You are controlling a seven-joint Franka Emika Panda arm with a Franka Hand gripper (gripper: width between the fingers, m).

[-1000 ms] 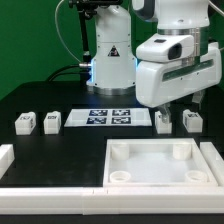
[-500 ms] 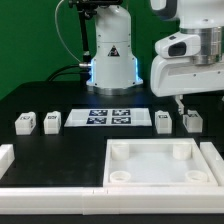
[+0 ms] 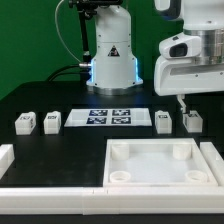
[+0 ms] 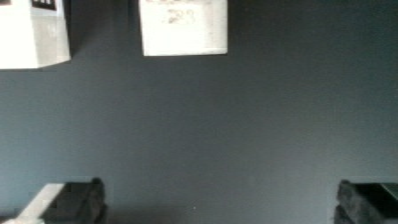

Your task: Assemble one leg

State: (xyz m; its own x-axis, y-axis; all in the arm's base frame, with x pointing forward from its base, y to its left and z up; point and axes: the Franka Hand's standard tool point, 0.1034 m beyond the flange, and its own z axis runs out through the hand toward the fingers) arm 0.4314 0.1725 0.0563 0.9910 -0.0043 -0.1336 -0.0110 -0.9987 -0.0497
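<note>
The white square tabletop [image 3: 150,176], with a round socket in each corner, lies at the front of the exterior view. Two white legs [image 3: 163,120] [image 3: 192,120] lie on their sides behind it, and two more [image 3: 25,123] [image 3: 50,121] lie at the exterior view's left. My gripper [image 3: 188,100] hangs open above the two right-hand legs and holds nothing. In the wrist view those two legs [image 4: 36,35] [image 4: 183,27] show well ahead of my gripper [image 4: 221,203]. Its dark fingertips [image 4: 71,200] stand wide apart over bare black table.
The marker board [image 3: 110,117] lies between the two pairs of legs. White rails run along the table's front [image 3: 50,198] and the exterior view's left edge [image 3: 5,155]. The robot's base [image 3: 110,60] stands at the back.
The gripper has risen and shifted towards the exterior view's right, away from above the leg beside the marker board. Over the last half second it has barely moved. Jaws stay open.
</note>
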